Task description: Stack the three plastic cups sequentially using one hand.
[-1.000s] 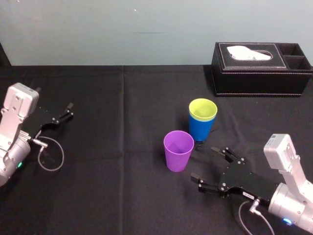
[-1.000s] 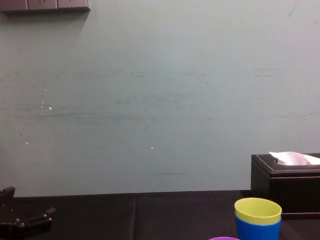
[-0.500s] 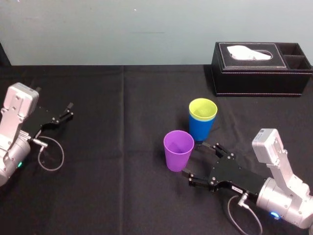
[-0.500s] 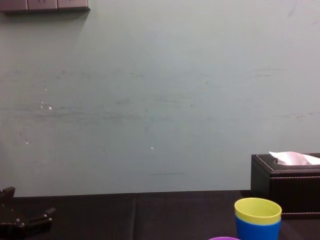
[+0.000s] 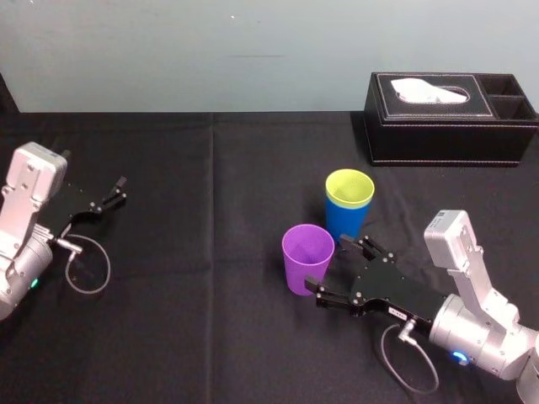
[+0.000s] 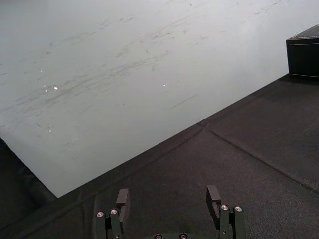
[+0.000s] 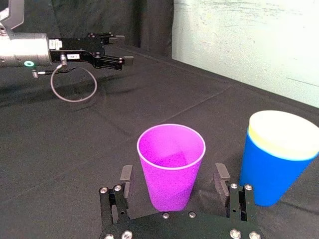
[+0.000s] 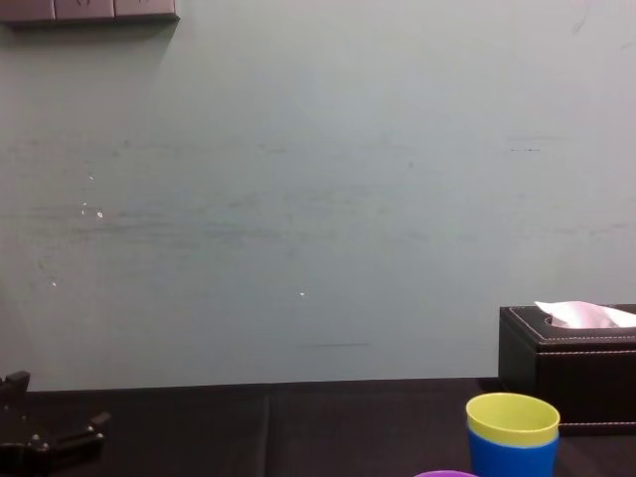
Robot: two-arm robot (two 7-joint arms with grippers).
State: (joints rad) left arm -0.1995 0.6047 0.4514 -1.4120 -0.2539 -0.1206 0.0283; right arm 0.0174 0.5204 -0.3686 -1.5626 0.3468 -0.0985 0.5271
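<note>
Step in hand, by my read: grab the small purple tapered plastic cup (image 5: 307, 259), the last one loose. It stands upright on the black-clothed table (image 5: 210, 295), approx. 7 o'clock of the bright blue plastic cup (image 5: 344, 222), near but apart. The yellow-green plastic cup (image 5: 349, 188) already sits nested in the blue one.

The right claw (image 5: 327, 262) reaches in low from the purple cup's 4 o'clock, jaws spread wide, one finger each side of the cup wall, gripping nothing yet. To do it well:
- centre the cup btw the fingers before closing
- squeeze lightly, b/c the thin wall prob. flexes and the smooth taper could slip
- lift high enough to clear the yellow-green rim w/o knocking the stack at 1 o'clock

The left claw (image 5: 118, 190) is parked at the table's 9 o'clock, fingers apart, empty.

The right wrist view shows clear gaps btw cup and both fingers; the head view leaves those gaps hard to judge. The chest view gives the stack side-on, yellow-green lip proud of the blue rim, w/ the black leather tissue box (image 8: 571, 368) behind it.
</note>
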